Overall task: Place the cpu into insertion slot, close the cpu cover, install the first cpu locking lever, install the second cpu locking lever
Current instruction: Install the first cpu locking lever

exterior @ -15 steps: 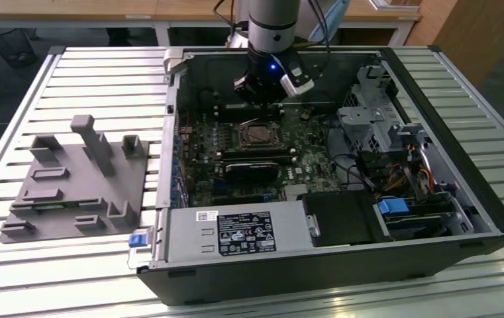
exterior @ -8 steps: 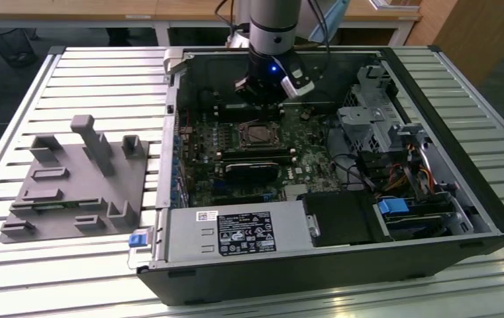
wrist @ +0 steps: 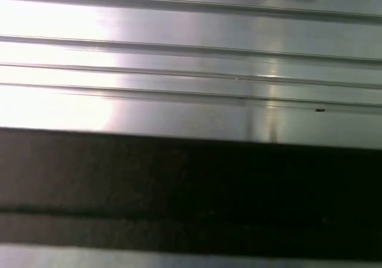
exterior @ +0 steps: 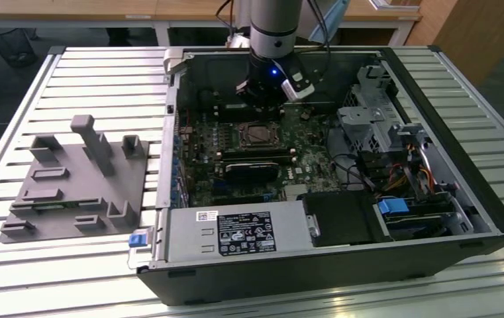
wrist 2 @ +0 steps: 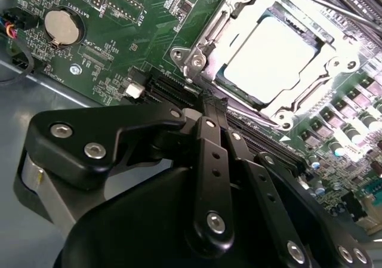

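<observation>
Pale silver cpu (wrist 2: 268,62), green board (wrist 2: 125,35)

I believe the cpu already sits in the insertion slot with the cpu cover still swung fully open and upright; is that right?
Not quite. In the second wrist view the cpu does sit in the insertion slot, but the cpu cover is lowered flat around it, not upright and open.

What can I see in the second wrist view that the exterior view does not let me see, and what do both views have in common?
Second wrist view: the cpu sits in the insertion slot, with the cpu cover closed around it; a round coin battery lies on the board.

Exterior view: the whole open computer case, a grey holder on the slatted table, and the arm reaching into the case.

Both: the green circuit board and the gripper near the slot.
</observation>
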`<action>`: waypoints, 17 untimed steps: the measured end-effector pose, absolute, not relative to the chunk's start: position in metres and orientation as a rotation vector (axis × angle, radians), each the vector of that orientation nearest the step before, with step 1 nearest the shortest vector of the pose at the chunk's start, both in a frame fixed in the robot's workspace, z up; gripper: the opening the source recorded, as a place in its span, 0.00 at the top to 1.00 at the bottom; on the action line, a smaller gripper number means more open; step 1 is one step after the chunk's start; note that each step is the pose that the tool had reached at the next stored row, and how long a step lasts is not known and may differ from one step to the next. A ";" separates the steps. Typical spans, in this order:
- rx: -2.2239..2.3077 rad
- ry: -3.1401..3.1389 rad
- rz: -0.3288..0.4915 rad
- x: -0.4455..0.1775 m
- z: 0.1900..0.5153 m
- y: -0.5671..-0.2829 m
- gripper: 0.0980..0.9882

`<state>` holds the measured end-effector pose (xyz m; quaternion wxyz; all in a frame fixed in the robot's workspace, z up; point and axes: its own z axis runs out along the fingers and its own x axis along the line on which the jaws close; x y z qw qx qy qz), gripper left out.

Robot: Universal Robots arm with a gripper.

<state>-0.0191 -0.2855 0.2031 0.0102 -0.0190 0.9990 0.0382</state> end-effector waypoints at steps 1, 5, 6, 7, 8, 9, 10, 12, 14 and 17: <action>-0.059 3.118 0.119 -0.019 0.202 -0.285 0.99; -0.059 3.119 0.119 -0.017 0.200 -0.285 0.99; -0.059 3.119 0.119 -0.017 0.200 -0.285 0.99; -0.059 3.118 0.119 -0.017 0.200 -0.285 0.99; -0.059 3.118 0.119 -0.016 0.200 -0.285 0.99; -0.059 3.118 0.119 -0.016 0.200 -0.285 0.99; -0.059 3.118 0.118 -0.016 0.200 -0.285 0.99; -0.059 3.119 0.117 -0.016 0.201 -0.285 0.99; -0.059 3.119 0.116 -0.016 0.201 -0.285 0.99; -0.059 3.118 0.115 -0.016 0.202 -0.285 0.99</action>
